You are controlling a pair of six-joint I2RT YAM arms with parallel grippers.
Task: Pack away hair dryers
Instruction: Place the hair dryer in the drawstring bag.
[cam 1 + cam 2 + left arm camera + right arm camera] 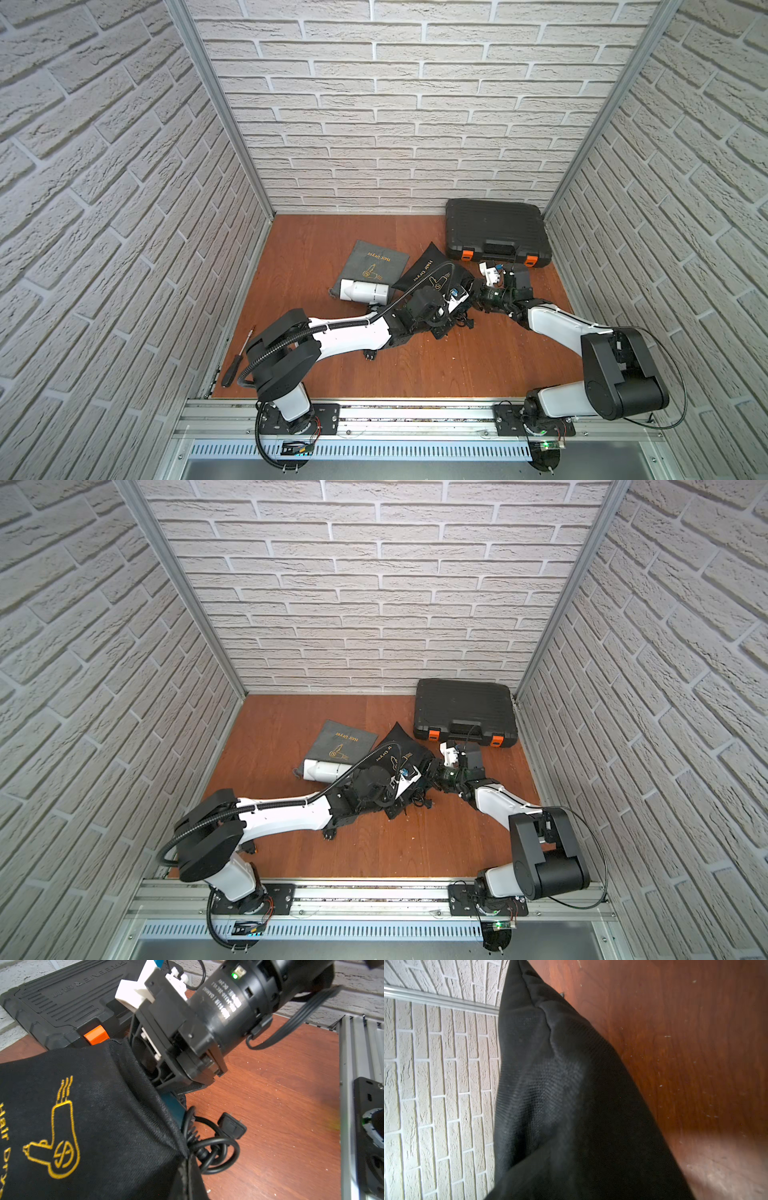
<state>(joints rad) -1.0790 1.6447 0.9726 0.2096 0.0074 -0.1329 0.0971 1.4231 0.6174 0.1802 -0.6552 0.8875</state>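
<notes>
Top views, white hair dryer [365, 291] flat, barrel crosswise, nozzle leftward, left gripper [463, 296] closed, right gripper [152, 1061] unclear.

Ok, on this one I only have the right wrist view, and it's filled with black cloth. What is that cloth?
Observer: It's a black bag with a gold hair dryer emblem, which shows in the left wrist view.
Operator: Is a dryer in it?
Observer: Only partly. A teal dryer peeks from its mouth, and its cord and plug trail out onto the table.
Operator: And the other dryer?
Observer: The white dryer lies outside, across the near end of a grey bag, as both top views show.
</notes>
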